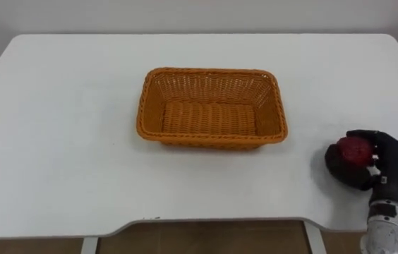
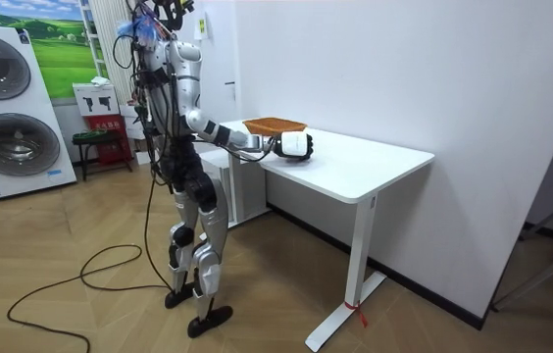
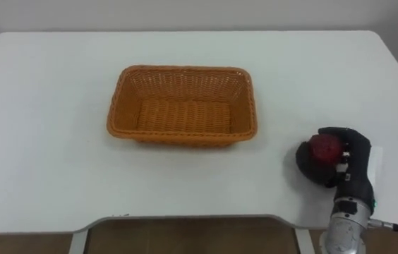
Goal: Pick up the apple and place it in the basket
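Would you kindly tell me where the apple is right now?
The apple is clasped in the right hand near the table's front right edge, to the right of the wicker basket.

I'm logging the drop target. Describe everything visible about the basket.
The basket is orange-brown woven wicker, rectangular with rounded corners and outward-flaring walls. It stands upright and empty, near the middle of the white table, touching only that. The right hand, curled round the red apple, is apart to its right.
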You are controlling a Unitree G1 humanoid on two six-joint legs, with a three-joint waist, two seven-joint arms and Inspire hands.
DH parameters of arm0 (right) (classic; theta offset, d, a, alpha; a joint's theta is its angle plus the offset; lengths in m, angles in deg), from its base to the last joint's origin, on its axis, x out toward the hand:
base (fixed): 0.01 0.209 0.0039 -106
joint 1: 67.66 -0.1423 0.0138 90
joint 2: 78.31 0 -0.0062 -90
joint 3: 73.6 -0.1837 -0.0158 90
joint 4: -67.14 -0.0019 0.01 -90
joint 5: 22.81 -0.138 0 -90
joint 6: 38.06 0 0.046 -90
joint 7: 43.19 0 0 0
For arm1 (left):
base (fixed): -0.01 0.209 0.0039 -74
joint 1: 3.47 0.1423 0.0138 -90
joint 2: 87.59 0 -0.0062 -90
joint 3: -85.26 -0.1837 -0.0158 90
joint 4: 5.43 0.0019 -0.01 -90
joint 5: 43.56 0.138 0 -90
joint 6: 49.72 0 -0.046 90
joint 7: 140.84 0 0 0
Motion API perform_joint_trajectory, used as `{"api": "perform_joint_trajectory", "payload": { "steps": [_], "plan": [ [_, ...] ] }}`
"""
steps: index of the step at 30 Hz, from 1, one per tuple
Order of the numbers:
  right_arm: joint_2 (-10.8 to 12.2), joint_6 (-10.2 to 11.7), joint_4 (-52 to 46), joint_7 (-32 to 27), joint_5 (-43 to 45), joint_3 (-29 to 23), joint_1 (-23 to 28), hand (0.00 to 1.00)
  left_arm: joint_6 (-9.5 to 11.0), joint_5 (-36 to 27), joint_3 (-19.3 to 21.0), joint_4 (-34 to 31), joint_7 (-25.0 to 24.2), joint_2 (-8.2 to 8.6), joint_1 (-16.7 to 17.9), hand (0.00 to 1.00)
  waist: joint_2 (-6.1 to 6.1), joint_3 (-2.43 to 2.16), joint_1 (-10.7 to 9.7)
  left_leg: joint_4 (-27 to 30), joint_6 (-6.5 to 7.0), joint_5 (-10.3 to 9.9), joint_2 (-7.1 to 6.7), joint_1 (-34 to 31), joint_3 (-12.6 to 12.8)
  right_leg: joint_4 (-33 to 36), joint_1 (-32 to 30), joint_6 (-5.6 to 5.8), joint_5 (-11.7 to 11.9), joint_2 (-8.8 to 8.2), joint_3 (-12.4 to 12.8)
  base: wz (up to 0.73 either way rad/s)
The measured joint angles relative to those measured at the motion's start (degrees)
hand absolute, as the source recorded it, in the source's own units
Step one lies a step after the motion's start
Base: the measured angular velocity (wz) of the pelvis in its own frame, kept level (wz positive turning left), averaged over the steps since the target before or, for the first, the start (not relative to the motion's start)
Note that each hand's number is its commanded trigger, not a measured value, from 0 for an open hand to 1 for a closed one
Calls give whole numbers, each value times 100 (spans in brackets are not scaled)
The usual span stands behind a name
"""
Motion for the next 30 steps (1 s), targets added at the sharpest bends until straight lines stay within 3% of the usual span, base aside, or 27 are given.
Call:
{"api": "perform_joint_trajectory", "payload": {
  "steps": [2, 8, 13, 23, 25, 26, 27, 28, 30],
  "plan": [
    [50, -104, -338, 1, 13, 23, 30, 100, 76, -12, -9, 45, -12, 0, -36, 0, 31, 22, 51, -7, -5, 3, -2, -22, 0, -18, -21, -4, 4, 0, -8, -3],
    [59, -116, -1775, 21, 29, 114, 48, 100, 112, -13, -11, 317, -30, -6, -115, 0, -8, 6, 145, 25, -16, 11, -1, -137, -75, -46, -78, -7, 6, 0, -61, 6],
    [61, -154, -2221, 283, 35, 317, 27, 100, 111, -10, -74, 296, -40, -4, -119, 0, -42, -6, 219, 28, -16, 11, -5, -164, -111, -55, -77, -7, 6, -9, -113, 4],
    [51, -170, -2851, 528, 366, 580, -83, 100, 108, -17, -287, 328, -180, -8, -120, 0, -6, 22, 264, 44, -21, 14, -1, -213, -135, -46, -103, -7, 6, -12, -168, 2],
    [9, -172, -3027, 557, 369, 834, -88, 100, 91, -101, -326, 416, -178, -6, -129, 0, -2, 25, 268, 41, -21, 14, -1, -206, -136, -48, -96, -7, 6, -9, -158, 0],
    [-8, -173, -3084, 601, 364, 970, -96, 73, 48, -97, -419, 418, -172, -6, -137, 0, -2, 25, 272, 35, -22, 14, -1, -202, -136, -51, -97, -7, 6, -8, -152, 0],
    [-9, -174, -3090, 636, 357, 1042, -108, 31, 31, -97, -447, 419, -174, -3, -140, 0, -2, 25, 279, 35, -22, 15, -1, -200, -135, -51, -97, -7, 6, -8, -152, 0],
    [-14, -197, -3090, 710, 342, 1178, -121, 0, -8, -94, -520, 417, -175, -1, -167, 0, -1, 25, 312, 36, -22, 14, -1, -195, -130, -51, -98, -8, 7, -7, -143, 0],
    [-19, -296, -3090, 831, 333, 1324, -124, 0, -63, -94, -573, 413, -178, 4, -257, 0, 3, 26, 399, 37, -22, 15, -1, -196, -126, -50, -102, -9, 8, -8, -139, 0]
  ]
}}
